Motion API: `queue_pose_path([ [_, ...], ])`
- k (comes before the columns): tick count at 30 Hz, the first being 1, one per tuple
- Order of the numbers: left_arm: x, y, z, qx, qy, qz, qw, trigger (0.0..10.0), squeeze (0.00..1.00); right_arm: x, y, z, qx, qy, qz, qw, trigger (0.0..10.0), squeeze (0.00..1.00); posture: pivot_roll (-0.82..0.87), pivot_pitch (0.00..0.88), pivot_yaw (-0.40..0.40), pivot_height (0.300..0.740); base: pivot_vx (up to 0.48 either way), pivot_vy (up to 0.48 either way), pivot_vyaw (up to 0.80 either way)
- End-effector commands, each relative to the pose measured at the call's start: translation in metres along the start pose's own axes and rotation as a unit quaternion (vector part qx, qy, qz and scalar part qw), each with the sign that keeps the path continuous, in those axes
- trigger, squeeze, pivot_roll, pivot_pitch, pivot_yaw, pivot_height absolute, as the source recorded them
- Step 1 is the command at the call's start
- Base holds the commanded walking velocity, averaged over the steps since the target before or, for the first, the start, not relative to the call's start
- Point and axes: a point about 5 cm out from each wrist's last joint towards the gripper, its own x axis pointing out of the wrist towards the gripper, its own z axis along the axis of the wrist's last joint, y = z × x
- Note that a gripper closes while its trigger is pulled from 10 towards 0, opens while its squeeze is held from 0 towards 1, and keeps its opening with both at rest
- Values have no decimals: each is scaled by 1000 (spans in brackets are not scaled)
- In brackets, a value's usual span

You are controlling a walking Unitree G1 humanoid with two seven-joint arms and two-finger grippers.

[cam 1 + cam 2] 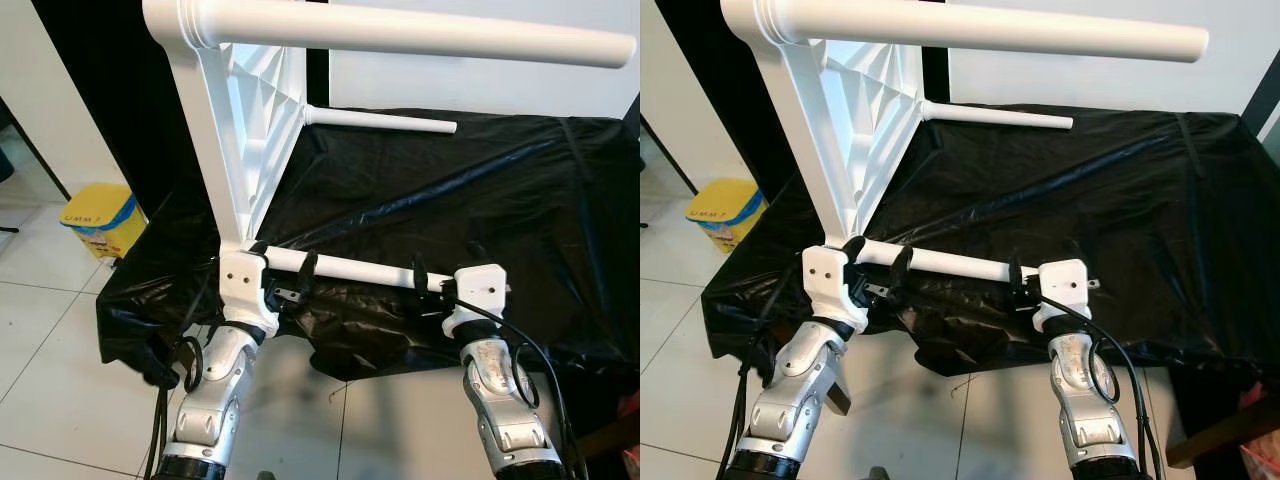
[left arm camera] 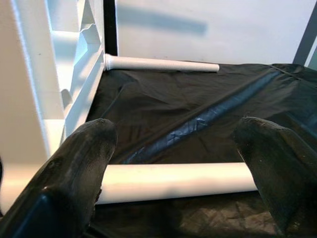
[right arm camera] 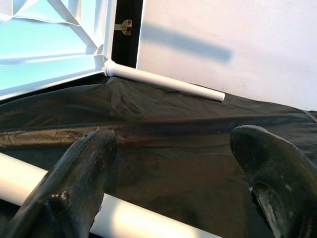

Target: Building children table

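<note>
White children's table point(image 1: 240, 140) tipped on its side at the left edge of the black-draped surface point(image 1: 480, 200), lowest leg point(image 1: 350, 268) along the near edge, left gripper point(image 1: 285, 280) and right gripper point(image 1: 432, 285) both spread open across it.

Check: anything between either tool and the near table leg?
Nothing visible. The left tool and right tool both sit at the near table leg, fingers open across it. That leg lies over the black sheet, attached to the tabletop standing on edge.
</note>
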Motion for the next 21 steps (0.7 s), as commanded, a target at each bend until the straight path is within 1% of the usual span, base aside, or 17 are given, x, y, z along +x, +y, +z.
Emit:
queue_pose_path([
  [1,-2,1,-2,-2,7,-1,1000,10000,0,0,2,1,2,-2,1,1000,10000,0,-92,23,0,740,0,424,0],
  [4,-2,1,-1,-2,8,-2,1000,10000,0,0,2,1,2,-2,0,1000,10000,0,-92,25,3,740,0,461,0],
  [15,-1,-5,1,11,15,-29,999,10000,0,-4,2,-1,-3,1,-11,1000,10000,0,-96,34,20,740,0,0,0],
  [17,0,-10,-1,4,27,-48,998,10000,0,-4,0,0,-8,-3,-21,1000,10000,0,-97,35,20,740,0,0,0],
  [18,0,-14,-1,-7,32,-60,998,10000,0,-3,-2,1,-16,-6,-31,999,10000,0,-96,36,19,740,0,0,0],
  [19,0,-14,-1,-7,32,-60,998,10000,0,-3,-2,1,-16,-6,-31,999,10000,0,-96,36,19,740,0,0,0],
  [21,1,-21,-2,-26,48,-86,995,10000,0,-2,-8,4,-32,-14,-50,998,10000,0,-98,36,20,740,0,0,0],
])
